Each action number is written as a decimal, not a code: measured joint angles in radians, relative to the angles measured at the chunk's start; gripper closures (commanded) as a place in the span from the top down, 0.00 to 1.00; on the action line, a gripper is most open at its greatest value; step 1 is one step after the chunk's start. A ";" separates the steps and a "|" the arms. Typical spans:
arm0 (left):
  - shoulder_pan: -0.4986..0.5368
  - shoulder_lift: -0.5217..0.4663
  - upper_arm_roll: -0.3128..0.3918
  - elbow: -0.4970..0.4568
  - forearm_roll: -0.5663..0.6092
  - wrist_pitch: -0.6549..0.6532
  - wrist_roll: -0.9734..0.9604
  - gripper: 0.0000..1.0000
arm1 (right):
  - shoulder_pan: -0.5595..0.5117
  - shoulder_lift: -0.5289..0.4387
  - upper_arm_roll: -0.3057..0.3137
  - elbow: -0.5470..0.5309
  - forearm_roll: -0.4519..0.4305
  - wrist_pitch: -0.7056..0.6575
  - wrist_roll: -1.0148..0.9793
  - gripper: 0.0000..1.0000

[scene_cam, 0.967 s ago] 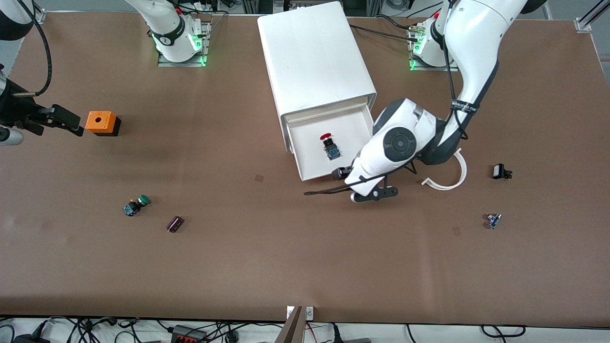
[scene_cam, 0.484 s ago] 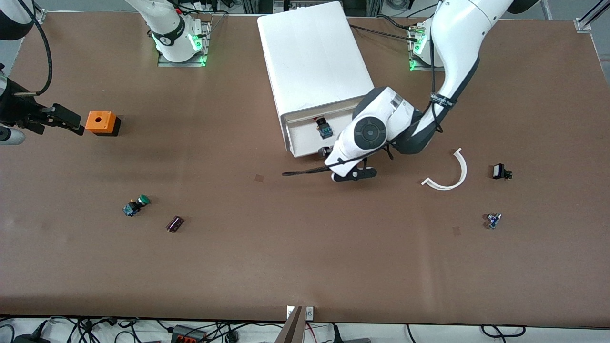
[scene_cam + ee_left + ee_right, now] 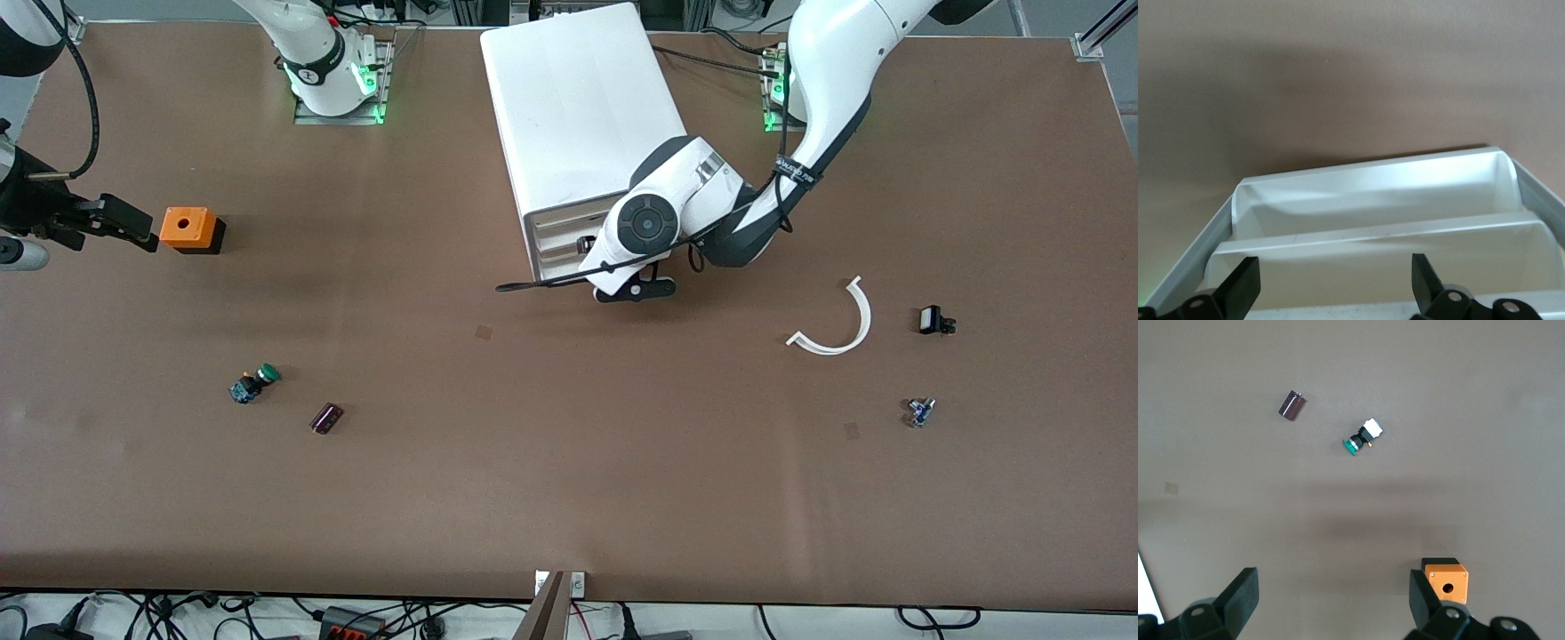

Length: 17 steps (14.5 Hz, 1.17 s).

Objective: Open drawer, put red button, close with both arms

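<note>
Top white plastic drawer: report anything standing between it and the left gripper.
Nothing visible does. The open left gripper sits at the front of the top white plastic drawer. The right gripper waits over the table by the orange box.

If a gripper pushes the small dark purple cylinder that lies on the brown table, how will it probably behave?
The small dark purple cylinder lies on its side, so it may well roll if pushed across its length. It looks about as small as the green-capped button, so it is probably light and may skid. Its smooth round wall could slip between flat fingers.
</note>
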 measured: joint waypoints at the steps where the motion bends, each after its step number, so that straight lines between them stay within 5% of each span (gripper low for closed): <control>1: 0.000 0.000 -0.001 0.000 0.000 -0.003 -0.001 1.00 | 0.000 0.000 0.000 0.000 0.000 0.000 0.000 1.00; 14: 0.032 -0.003 -0.002 0.005 0.007 -0.005 0.002 1.00 | 0.000 0.000 0.000 0.000 0.000 -0.017 0.000 1.00; 17: 0.038 -0.008 -0.001 0.026 0.115 -0.011 0.012 1.00 | 0.000 0.000 0.003 0.000 0.000 -0.017 0.000 1.00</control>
